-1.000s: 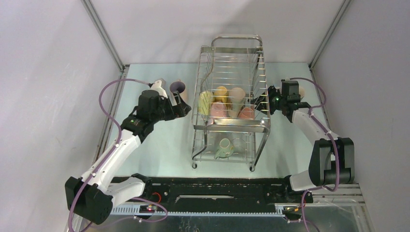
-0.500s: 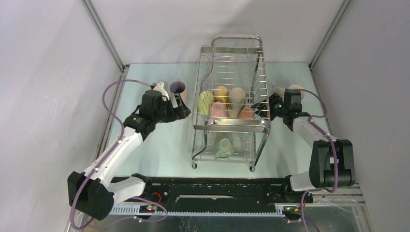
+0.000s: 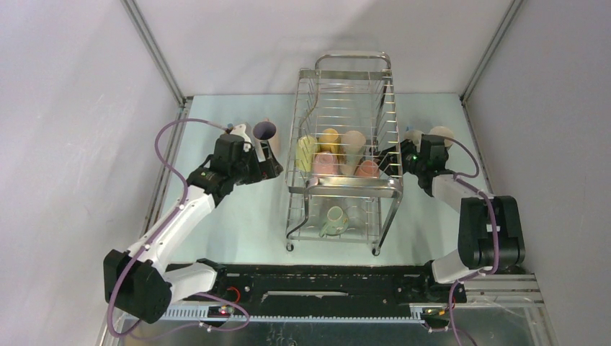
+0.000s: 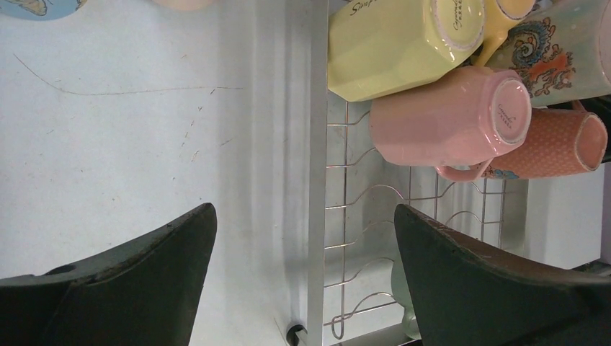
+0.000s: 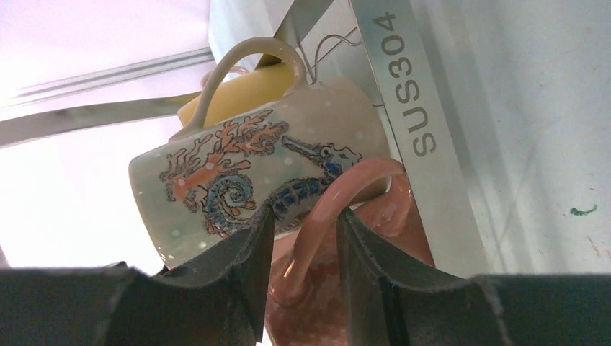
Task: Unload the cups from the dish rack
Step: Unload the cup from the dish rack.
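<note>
The dish rack [image 3: 353, 189] stands mid-table. Its upper tier holds a yellow cup [image 3: 306, 151], a pink cup [image 3: 325, 164], a cream seahorse-patterned cup [image 3: 352, 148] and a salmon dotted cup [image 3: 368, 169]. A pale green cup [image 3: 333, 220] lies on the lower tier. My right gripper [image 3: 389, 160] reaches in at the rack's right side. In the right wrist view it [image 5: 302, 213] straddles the salmon cup's handle [image 5: 339, 209], jaws narrow with a small gap showing. My left gripper [image 3: 272, 166] hovers wide open and empty left of the rack, over the table.
A cup with a purple inside [image 3: 265, 131] stands on the table behind my left gripper. Two pale cups [image 3: 441, 135] sit on the table behind my right gripper. Grey walls close in on both sides. The rack's steel bar [image 5: 411, 94] runs close beside my right fingers.
My right gripper has stayed at the rack and its jaws have narrowed around the salmon cup's handle. The left arm has shifted only slightly and stays open.
</note>
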Motion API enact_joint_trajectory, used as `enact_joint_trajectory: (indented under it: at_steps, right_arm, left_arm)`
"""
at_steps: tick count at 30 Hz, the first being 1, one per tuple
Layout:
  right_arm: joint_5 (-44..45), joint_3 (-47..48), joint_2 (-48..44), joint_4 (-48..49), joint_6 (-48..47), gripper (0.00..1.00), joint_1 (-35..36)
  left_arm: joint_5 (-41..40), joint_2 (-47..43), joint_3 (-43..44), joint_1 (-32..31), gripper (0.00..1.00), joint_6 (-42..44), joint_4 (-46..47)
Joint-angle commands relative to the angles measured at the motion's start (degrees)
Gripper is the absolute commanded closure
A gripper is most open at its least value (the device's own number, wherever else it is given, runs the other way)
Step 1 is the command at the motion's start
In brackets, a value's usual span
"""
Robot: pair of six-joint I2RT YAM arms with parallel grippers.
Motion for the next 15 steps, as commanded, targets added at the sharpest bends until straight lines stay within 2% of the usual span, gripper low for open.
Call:
enact_joint_trajectory:
  at_steps: [1, 15]
  right_arm:
    - [-0.83, -0.5, 1.42, 5.05, 3.51, 0.56, 0.4]
    - [-2.04, -1.1, 4.69, 10.37, 10.82, 0.58, 0.55]
  left_arm:
    - [-0.29, -0.36, 3.67, -0.34, 0.0, 0.7, 0.31]
    - [1.14, -0.23, 3.36, -0.37, 0.0, 0.26, 2.05]
